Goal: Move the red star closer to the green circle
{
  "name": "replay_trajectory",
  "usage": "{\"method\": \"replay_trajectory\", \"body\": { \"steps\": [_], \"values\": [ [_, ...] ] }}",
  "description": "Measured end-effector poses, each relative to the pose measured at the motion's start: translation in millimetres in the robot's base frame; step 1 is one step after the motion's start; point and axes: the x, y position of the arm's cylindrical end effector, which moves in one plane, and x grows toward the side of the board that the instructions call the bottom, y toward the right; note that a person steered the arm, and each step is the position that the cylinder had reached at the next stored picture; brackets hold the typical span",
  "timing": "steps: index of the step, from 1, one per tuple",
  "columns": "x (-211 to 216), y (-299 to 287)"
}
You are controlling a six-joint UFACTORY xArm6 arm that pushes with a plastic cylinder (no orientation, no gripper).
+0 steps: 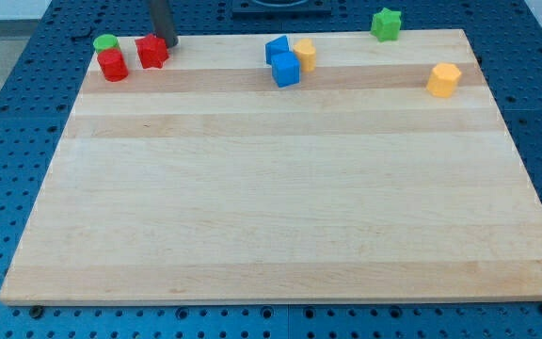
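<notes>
Red star (151,51): sat near the green circle (106,42), at its 3 o'clock.
My tip (168,43): touched the star's 2 o'clock side.
Claw: none, just a rod.
Risk: a hard push could knock the red block (113,66) off the counter (280,207).

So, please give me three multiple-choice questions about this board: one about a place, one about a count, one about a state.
1. Where is my tip?
A. beside the red star, at the view's top left
B. at the view's bottom
C. beside the green star

2. How many yellow blocks show?
A. one
B. two
C. four

3. The green circle and the red block below it are:
A. far apart
B. touching or nearly so
C. stacked on the blue blocks

Key: 1 A, rod ends by the red star; 2 B, two show; 3 B, no clear gap.
</notes>
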Motion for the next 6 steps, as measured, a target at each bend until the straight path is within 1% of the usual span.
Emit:
{"method": "replay_trajectory", "body": {
  "steps": [1,2,3,4,6],
  "values": [
    [10.1,29.1],
    [24.9,43.9],
    [42.9,34.2],
    [48.4,21.3],
    [20.2,11.0]
  ]
}}
